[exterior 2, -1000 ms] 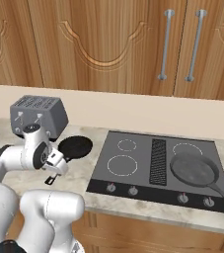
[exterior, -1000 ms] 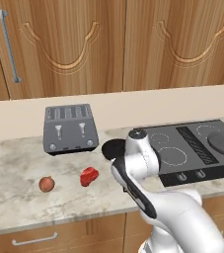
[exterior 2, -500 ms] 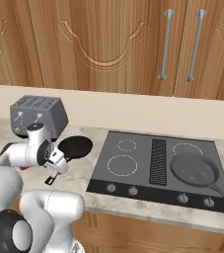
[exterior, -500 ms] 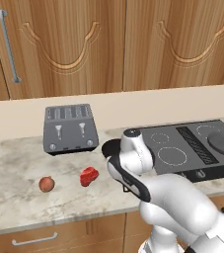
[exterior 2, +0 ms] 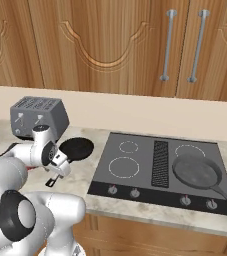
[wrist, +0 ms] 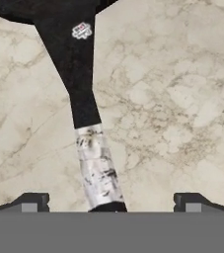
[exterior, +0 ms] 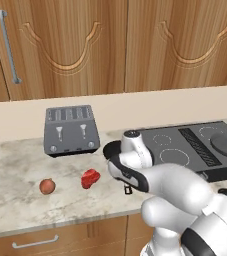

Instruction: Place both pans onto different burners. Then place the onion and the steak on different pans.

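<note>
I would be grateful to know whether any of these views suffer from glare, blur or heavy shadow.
Left base view: flat, even light, only soft shadows under the toaster and steak. Right base view: sharp, no glare on the cooktop. Hand view: the black pan's handle is crisp, its silver section mottled, between the open end effector tips.

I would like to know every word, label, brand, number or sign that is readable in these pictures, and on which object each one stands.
No text can be read in any of the views.
Black pan's handle: a small white and red emblem near its wide end, too blurred to read.
Toaster: two pale lever marks on its front, no letters.
Cooktop: white burner rings and plain knobs, no numbers visible.
</note>
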